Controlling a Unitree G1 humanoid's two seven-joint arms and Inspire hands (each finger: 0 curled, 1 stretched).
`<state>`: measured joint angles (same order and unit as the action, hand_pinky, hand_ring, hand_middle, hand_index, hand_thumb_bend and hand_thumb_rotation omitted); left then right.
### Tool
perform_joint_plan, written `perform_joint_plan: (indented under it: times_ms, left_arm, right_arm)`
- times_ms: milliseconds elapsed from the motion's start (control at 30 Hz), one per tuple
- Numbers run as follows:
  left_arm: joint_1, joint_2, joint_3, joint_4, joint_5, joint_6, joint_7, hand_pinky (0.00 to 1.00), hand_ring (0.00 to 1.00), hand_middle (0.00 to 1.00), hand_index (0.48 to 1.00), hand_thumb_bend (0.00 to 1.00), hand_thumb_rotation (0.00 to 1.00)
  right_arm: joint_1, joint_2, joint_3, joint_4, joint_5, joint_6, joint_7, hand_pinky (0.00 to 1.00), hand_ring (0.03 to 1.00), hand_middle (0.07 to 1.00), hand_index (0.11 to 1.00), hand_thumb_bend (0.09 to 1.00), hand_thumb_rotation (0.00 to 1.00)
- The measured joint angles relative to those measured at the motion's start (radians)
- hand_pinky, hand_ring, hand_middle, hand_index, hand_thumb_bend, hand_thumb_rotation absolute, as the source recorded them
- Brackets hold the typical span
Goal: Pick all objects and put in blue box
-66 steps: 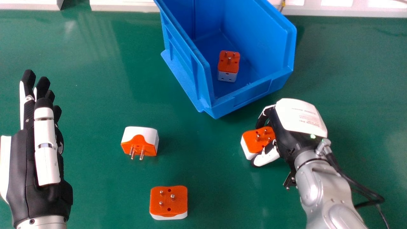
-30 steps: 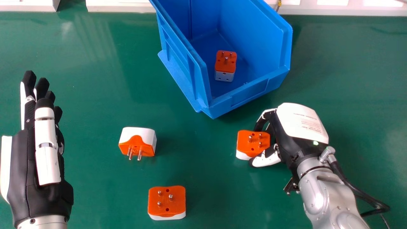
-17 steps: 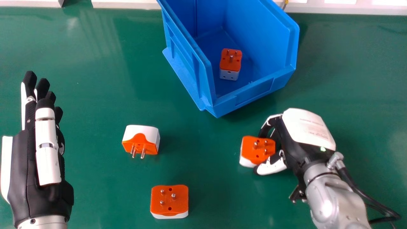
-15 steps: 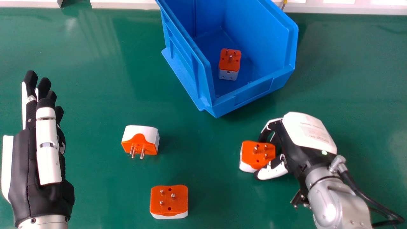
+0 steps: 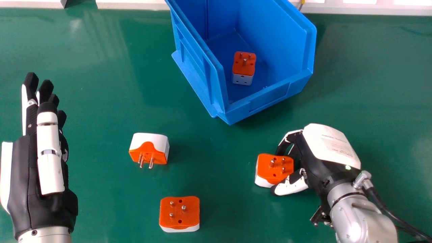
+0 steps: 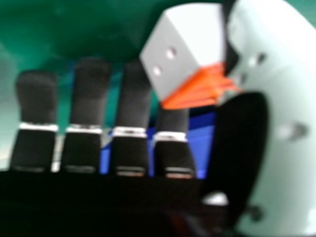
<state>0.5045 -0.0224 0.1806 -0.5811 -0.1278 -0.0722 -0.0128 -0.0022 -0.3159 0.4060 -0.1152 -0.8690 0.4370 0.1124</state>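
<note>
In the head view my right hand (image 5: 324,162) is at the right, its fingers and thumb pinching an orange and white plug adapter (image 5: 274,167), pins up. Whether that adapter touches the table is unclear. In the right hand view the adapter (image 6: 185,44) shows between the thumb and a fingertip of my right hand (image 6: 242,143). My left hand (image 5: 40,168) stays at the far left with straight fingers. Two more adapters lie on the table: one (image 5: 149,148) on its side, another (image 5: 179,213) nearer, pins up. The blue box (image 5: 266,99) holds an adapter (image 5: 243,67).
The green table (image 5: 101,84) reaches under everything. Behind it runs a white ledge (image 5: 135,4). A dark cable (image 5: 395,216) hangs beside my right forearm. The box's low front edge faces toward me.
My right hand and its adapter have moved nearer to me, away from the box, and the adapter has turned slightly. My left hand is nearly unchanged. The view has shifted a little.
</note>
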Motion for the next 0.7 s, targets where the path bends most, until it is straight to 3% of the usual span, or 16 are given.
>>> perform_joint_plan:
  times_ms: [500, 700]
  left_arm:
    - [0.008, 0.001, 0.001, -0.007, 0.0, 0.0, -0.006, 1.0, 1.0, 1.0, 0.999, 0.19, 1.0]
    - [0.011, 0.001, 0.001, -0.011, 0.008, 0.003, -0.005, 1.0, 1.0, 1.0, 1.0, 0.19, 1.0]
  right_arm:
    - [0.064, -0.007, -0.045, -0.094, 0.034, -0.005, 0.081, 0.29, 0.413, 0.501, 0.552, 0.488, 0.0]
    - [0.115, -0.024, -0.075, -0.198, 0.035, -0.005, 0.103, 0.29, 0.414, 0.512, 0.547, 0.489, 0.0]
